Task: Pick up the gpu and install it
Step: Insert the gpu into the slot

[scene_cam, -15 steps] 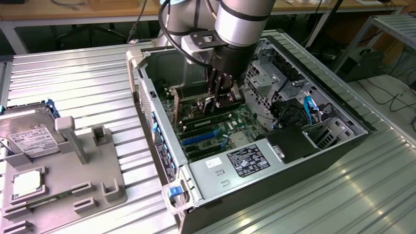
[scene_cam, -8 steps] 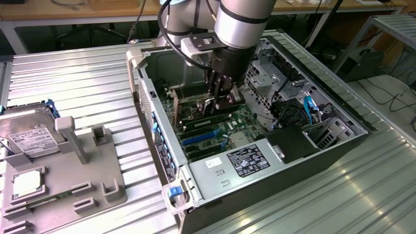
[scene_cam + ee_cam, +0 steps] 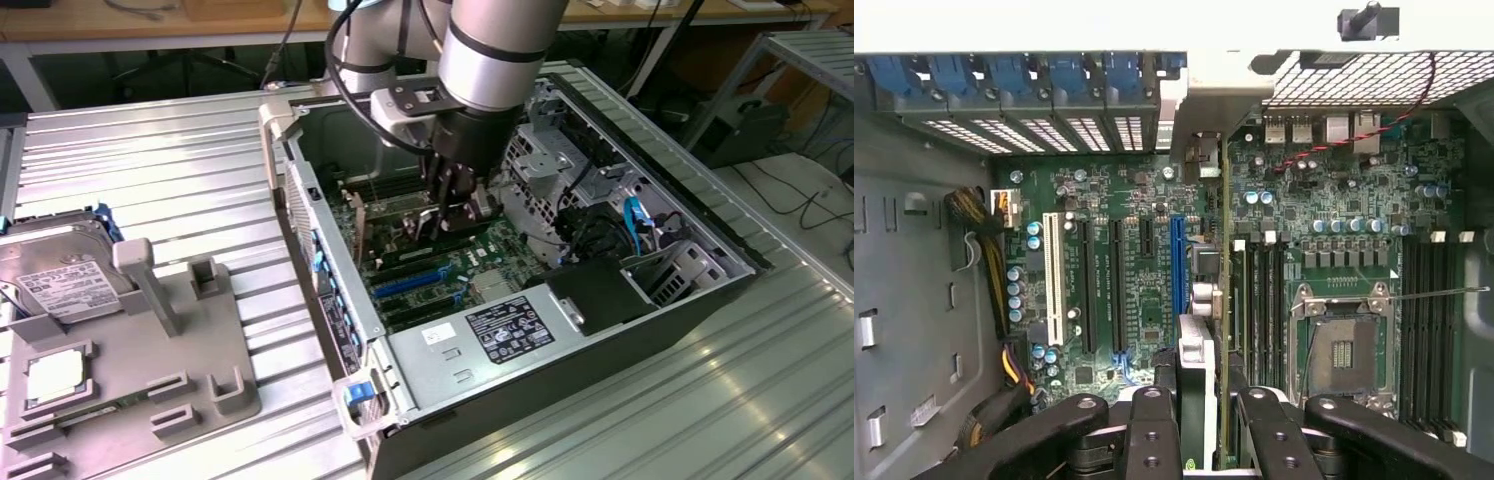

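Observation:
My gripper (image 3: 454, 218) reaches down into the open computer case (image 3: 320, 290) and is shut on the gpu (image 3: 400, 215), which stands on edge over the motherboard (image 3: 454, 265). In the wrist view the gpu (image 3: 1225, 300) shows as a thin green slab seen edge-on, with its fan shroud (image 3: 1196, 365) between my two black fingers (image 3: 1154, 435). It runs beside the blue expansion slot (image 3: 1177, 265), and its silver bracket end (image 3: 1199, 155) is against the rear slot openings. Whether it is seated in a slot is hidden.
Beside the card lie the empty processor socket (image 3: 1344, 350), memory slots (image 3: 1429, 320) and a white slot (image 3: 1051, 280). The power supply (image 3: 514, 325) and drive cage (image 3: 561, 160) hem in the board. On the exterior view's left, a grey fixture (image 3: 147, 380) holds a hard drive (image 3: 54, 275).

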Robot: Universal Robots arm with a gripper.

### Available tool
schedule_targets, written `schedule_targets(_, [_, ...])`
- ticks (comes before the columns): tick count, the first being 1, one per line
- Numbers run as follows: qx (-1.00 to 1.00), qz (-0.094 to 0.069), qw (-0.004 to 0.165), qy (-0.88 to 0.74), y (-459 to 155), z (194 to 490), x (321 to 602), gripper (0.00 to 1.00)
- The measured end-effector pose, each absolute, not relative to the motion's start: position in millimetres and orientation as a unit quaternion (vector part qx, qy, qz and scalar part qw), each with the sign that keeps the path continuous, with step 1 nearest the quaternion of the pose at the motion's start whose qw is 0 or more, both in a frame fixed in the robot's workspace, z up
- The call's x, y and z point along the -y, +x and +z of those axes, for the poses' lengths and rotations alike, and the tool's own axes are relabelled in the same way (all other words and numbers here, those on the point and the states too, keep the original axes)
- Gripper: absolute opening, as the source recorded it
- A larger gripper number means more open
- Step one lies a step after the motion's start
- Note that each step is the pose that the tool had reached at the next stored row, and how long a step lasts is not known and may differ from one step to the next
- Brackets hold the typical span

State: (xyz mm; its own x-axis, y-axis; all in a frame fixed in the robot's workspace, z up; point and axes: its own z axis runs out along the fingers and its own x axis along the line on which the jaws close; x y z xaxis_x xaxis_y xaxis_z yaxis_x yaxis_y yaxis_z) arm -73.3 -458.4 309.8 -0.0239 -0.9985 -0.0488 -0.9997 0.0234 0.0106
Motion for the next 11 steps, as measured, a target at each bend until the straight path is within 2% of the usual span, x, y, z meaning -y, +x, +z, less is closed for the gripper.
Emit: schedule_targets(11, [-0.715, 0.021, 0.014, -0.698, -76.7, 302.8, 461.9, 0.28])
